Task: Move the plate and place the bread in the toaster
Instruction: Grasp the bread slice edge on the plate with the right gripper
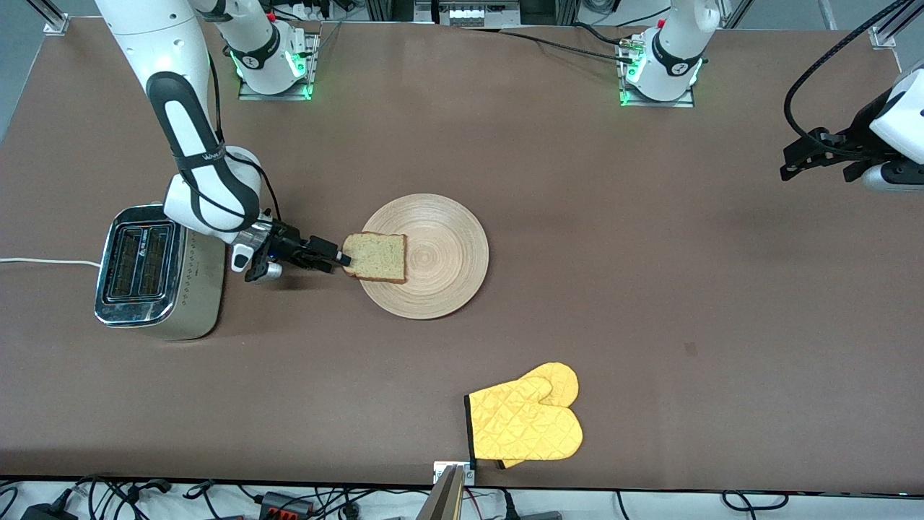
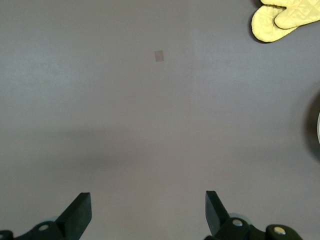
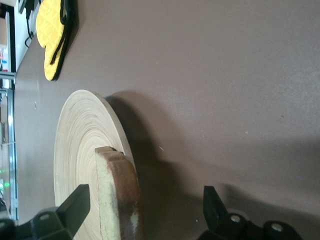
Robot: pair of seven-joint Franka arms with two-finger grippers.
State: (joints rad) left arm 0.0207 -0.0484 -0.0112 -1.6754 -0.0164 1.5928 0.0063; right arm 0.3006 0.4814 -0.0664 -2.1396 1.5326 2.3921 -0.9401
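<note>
The toaster (image 1: 155, 271) stands at the right arm's end of the surface (image 1: 650, 289). Beside it, the right pincer (image 1: 341, 258), spread, straddles the bread's (image 1: 375, 256) crust edge on the plate (image 1: 440, 256). The left pincer (image 1: 790, 162), spread, waits well apart.

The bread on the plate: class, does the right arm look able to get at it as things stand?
Probably yes. The right gripper is open at the bread's edge on the plate, one finger on each side of the slice, with the crust edge between them. The left gripper waits over bare table.
</note>
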